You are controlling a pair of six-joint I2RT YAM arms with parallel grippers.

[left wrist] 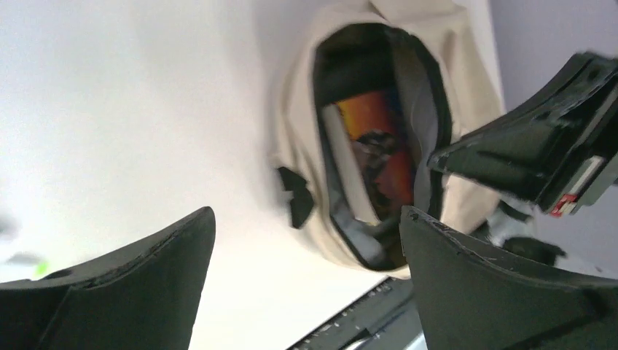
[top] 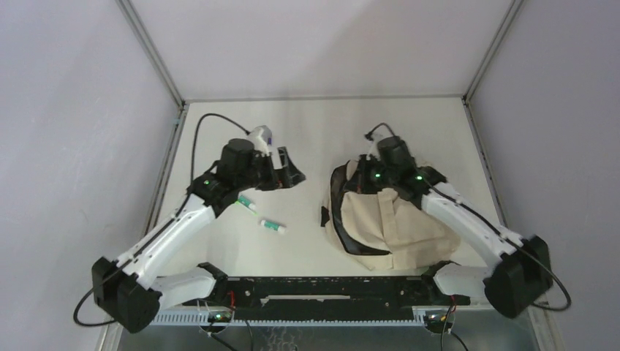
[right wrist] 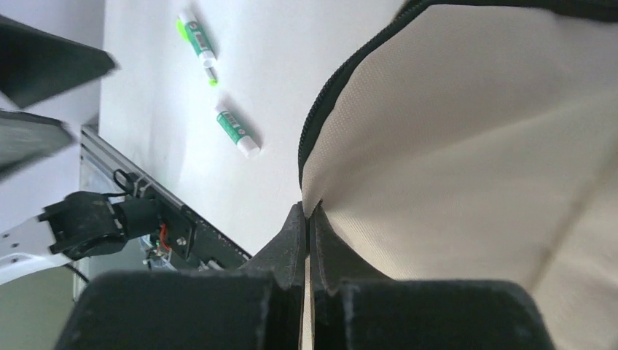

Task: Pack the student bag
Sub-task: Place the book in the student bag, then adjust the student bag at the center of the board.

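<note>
Overhead and close wrist views share the student bag point(top: 398, 230).

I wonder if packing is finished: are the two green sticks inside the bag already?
No, one green stick and the second green stick lie on the table, outside the student bag.

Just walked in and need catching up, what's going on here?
The right hand is pinching the rim of the student bag, holding its mouth open; an orange-covered book is already inside. The left hand is open and empty, hovering beside the bag; two green-and-white tubes lie on the table.
</note>
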